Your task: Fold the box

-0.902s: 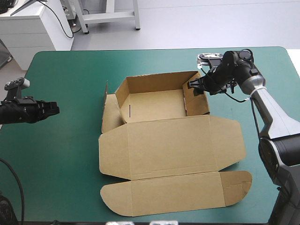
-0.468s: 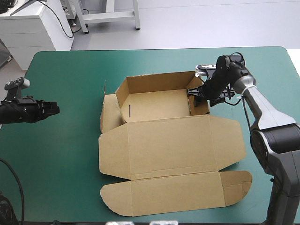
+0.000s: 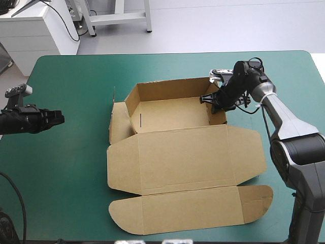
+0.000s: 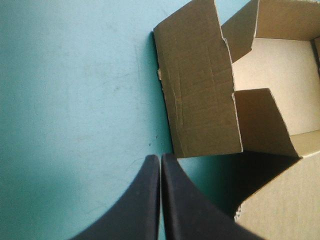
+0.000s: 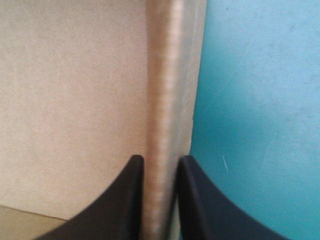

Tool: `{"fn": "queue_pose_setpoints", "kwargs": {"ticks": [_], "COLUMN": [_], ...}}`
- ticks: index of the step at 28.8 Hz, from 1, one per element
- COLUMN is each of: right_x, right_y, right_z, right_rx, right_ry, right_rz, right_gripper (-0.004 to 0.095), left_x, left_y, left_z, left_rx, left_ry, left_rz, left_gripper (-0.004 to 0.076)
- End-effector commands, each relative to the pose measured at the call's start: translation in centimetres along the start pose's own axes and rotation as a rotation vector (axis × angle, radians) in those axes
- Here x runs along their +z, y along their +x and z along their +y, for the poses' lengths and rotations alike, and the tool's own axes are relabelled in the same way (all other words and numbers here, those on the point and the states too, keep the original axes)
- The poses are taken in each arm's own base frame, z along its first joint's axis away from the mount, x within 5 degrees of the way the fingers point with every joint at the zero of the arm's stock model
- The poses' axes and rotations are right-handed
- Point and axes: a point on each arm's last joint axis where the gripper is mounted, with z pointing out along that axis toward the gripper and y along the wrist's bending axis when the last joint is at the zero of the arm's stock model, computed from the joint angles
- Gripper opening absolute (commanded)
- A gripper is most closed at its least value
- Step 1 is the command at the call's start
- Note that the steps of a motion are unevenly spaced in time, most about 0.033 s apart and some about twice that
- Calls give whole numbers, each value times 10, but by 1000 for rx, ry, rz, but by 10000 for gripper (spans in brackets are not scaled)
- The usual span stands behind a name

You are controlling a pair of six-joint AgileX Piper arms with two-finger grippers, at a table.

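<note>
While left gripper (image 3: 60,118) hangs aside, right gripper (image 3: 208,98) is closing on the box (image 3: 177,152)

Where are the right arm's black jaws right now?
High view: right of centre, the right jaws are closing around the raised right wall of the brown cardboard box.

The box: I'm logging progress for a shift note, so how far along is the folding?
Done: the brown cardboard box has its far wall and right side wall standing, forming a tray. In hand: the right gripper is closing around that right wall. Left: the left side flap leans outward, the lid lies flat, and the shut left gripper hovers over the teal-green cover.
</note>
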Motion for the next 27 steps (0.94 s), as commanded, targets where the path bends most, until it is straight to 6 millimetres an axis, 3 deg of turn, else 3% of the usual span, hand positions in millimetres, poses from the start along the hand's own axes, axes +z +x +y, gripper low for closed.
{"fn": "queue_pose_setpoints", "kwargs": {"ticks": [1,9,12,20,27], "right_x": [-32,-33,-42,-114,-125], "right_y": [-4,-3,-1,5,5], "right_z": [9,8,10,14,-6], "right_rx": [-59,-126,-191,-213,-147], "right_ry": [-22,-21,-20,74,86], "right_rz": [-96,-81,-33,-207,-231], "right_gripper": [-1,0,0,-2,-2], "left_x": [-12,-12,-12,-4,7], "left_y": [-7,-6,-7,-10,-12], "left_z": [-12,-13,-12,-3,7], "left_rx": [24,32,97,80,53], "left_ry": [13,22,12,2,1], "left_rz": [-75,-64,-74,-71,-52], "left_gripper": [-8,-8,-8,-8,-8]}}
